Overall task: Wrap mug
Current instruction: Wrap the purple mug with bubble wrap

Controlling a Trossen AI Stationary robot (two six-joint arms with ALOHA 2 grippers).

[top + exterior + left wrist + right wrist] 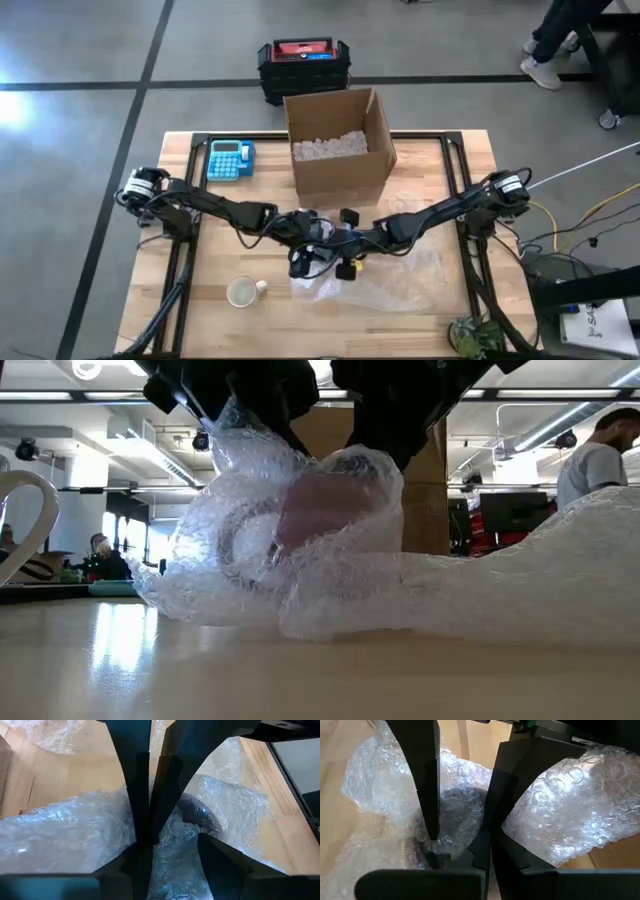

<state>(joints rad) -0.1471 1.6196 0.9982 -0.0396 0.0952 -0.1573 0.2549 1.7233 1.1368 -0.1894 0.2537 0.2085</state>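
Observation:
A dark mug [325,510] sits bundled in a sheet of clear bubble wrap [300,560] at the table's middle, near the front. The rest of the sheet [385,285] trails on the table toward the right. Both grippers come down on the bundle from above. My left gripper [150,837] is shut on the wrap at the bundle's left side. My right gripper [457,840] is shut on the wrapped mug at the right. The mug shows only dimly through the wrap [457,802]. My left gripper pinches a gathered fold of bubble wrap [152,827] between its two fingers, which stand almost together. It comes from above, pointing down, beside the mug. The bundle rests on the table below it. My right gripper holds the wrap-covered mug [455,820] between its two fingers from above. Which part of the mug it has is hidden by the wrap. The bundle's underside lies on the table [330,630].
A bare white mug [243,292] stands on the table, left of the bundle and near the front edge. An open cardboard box [338,145] with white filling stands at the back middle, a blue calculator [230,160] to its left. A person [598,460] stands beyond the table.

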